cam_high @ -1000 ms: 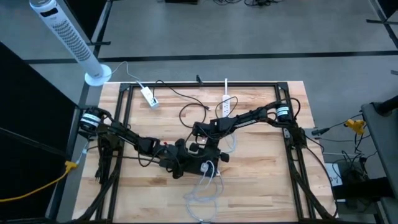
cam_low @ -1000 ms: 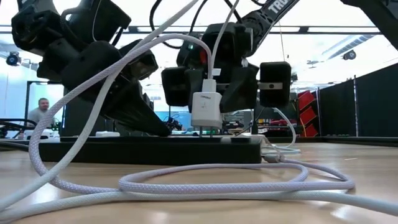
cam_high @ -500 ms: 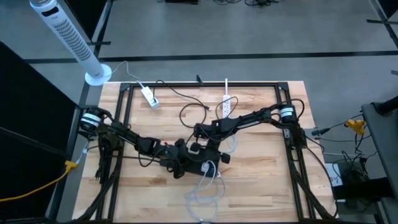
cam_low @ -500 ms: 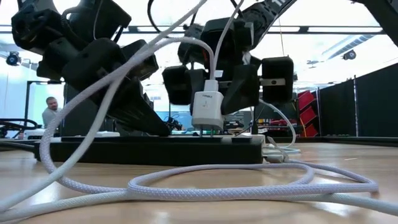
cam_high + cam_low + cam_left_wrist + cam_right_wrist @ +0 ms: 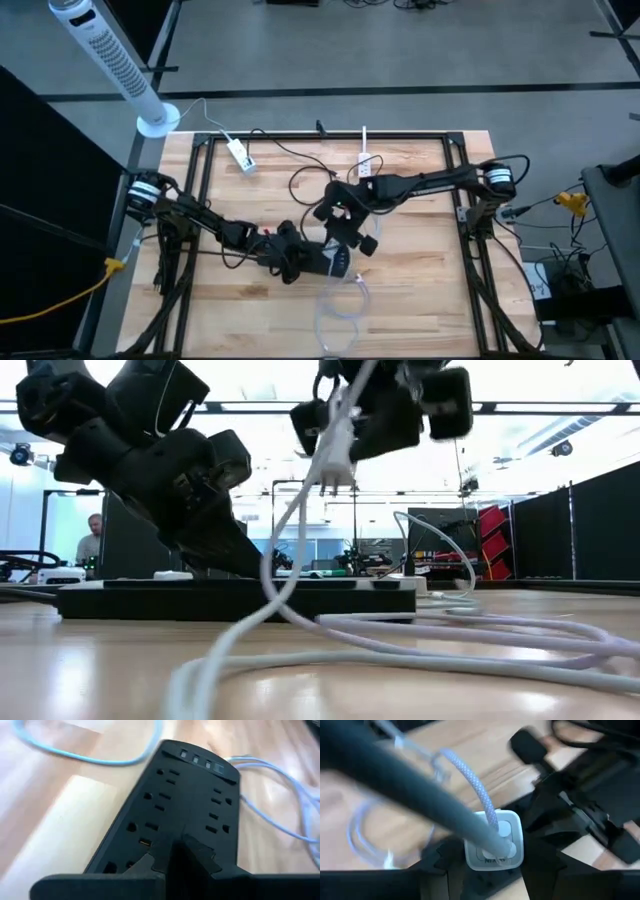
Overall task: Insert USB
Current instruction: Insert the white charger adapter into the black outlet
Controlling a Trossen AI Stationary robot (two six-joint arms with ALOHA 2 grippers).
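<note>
Low view: right hand [image 5: 345, 435] is closed on the white charger [image 5: 334, 455], prongs down, held clear above the black power strip [image 5: 240, 598], open air between them. Cable [image 5: 290, 560] hangs to the counter [image 5: 90, 670]. Left hand [image 5: 300, 262] rests on top of the strip, fingers [image 5: 197, 857] nearly together.

The right claw [image 5: 492, 865] grips a white charger [image 5: 495, 842] whose braided cable [image 5: 470, 777] arcs away.
</note>
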